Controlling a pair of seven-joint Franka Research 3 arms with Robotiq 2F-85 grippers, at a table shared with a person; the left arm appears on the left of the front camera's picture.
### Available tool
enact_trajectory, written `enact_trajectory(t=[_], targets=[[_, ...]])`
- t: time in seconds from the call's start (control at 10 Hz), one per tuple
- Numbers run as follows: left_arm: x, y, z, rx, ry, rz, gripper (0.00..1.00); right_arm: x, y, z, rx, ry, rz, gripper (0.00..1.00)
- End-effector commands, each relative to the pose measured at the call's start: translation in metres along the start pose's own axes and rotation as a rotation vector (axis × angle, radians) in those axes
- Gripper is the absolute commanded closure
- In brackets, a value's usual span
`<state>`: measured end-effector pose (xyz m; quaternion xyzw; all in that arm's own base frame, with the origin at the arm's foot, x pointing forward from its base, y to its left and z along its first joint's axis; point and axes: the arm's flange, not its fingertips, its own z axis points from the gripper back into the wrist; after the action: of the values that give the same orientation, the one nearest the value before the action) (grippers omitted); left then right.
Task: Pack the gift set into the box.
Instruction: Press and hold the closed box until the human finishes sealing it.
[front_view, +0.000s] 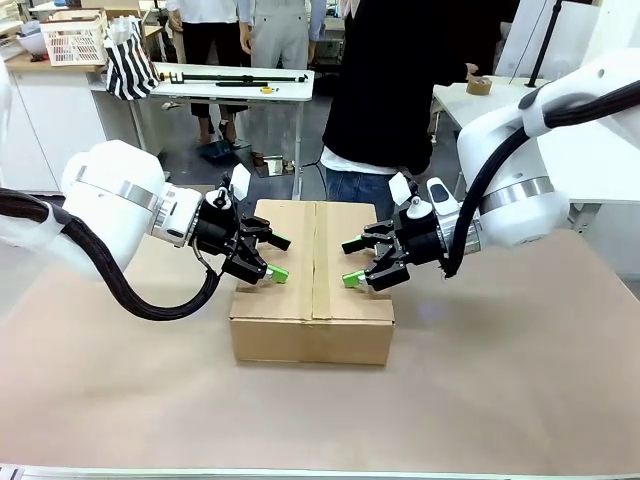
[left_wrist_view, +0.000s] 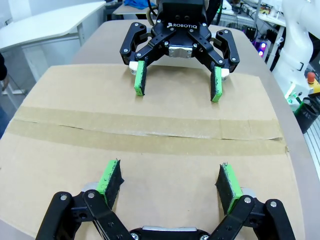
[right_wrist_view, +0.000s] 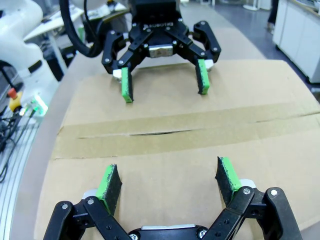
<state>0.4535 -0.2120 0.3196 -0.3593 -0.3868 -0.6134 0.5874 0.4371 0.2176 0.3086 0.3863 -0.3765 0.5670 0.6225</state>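
Note:
The brown cardboard box (front_view: 312, 300) stands in the middle of the table with its top flaps closed and a strip of brown tape (left_wrist_view: 145, 134) along the centre seam. The gift set is hidden. My left gripper (front_view: 278, 257) hovers open over the box's left flap, nothing between its green pads. My right gripper (front_view: 349, 262) hovers open over the right flap, facing the left one across the seam. In the left wrist view my left gripper (left_wrist_view: 170, 182) sits low over the flap with the right gripper (left_wrist_view: 177, 86) opposite; in the right wrist view my right gripper (right_wrist_view: 167, 180) faces the left gripper (right_wrist_view: 162, 85).
A person in a black top (front_view: 395, 90) stands just behind the box at the far edge. The tan table (front_view: 500, 380) spreads wide on both sides and in front of the box. White tables (front_view: 235, 80) and a white basket (front_view: 75, 40) stand farther back.

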Motion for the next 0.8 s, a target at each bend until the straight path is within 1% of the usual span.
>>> enact_trajectory(t=[0.0, 0.7], targets=[[-0.0025, -0.0012, -0.0018, 0.0, 0.007, -0.004, 0.0, -0.0018, 0.0014, -0.0017, 0.002, 0.008, 0.0, 0.0], [-0.0025, -0.0012, -0.0018, 0.0, 0.007, -0.004, 0.0, -0.0018, 0.0014, -0.0017, 0.002, 0.008, 0.0, 0.0]])
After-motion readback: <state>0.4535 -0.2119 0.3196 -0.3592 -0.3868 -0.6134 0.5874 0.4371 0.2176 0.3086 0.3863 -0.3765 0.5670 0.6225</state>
